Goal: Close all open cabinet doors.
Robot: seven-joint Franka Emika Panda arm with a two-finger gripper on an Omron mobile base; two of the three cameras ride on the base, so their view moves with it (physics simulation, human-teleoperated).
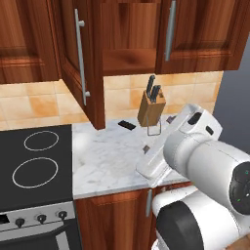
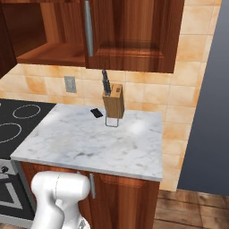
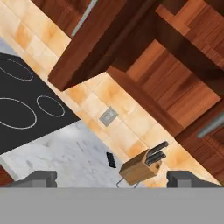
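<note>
Swinging out at upper left of the left base view, one door (image 1: 80, 58) stands open beside a closed door (image 1: 195, 34). Below, a knife block (image 1: 151, 107) sits on the counter (image 1: 112, 156). Claw (image 3: 113, 178) fingertips (image 3: 41, 178) spread wide apart, holding nothing.

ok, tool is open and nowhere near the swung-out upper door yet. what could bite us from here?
1. The open cabinet door juts edge-on over the counter; a push near its hinge side may barely swing it.
2. The knife block stands under the open cabinet, so a low arm sweep could knock it over.
3. The tool is open; a finger could snag the door's bar handle.
</note>
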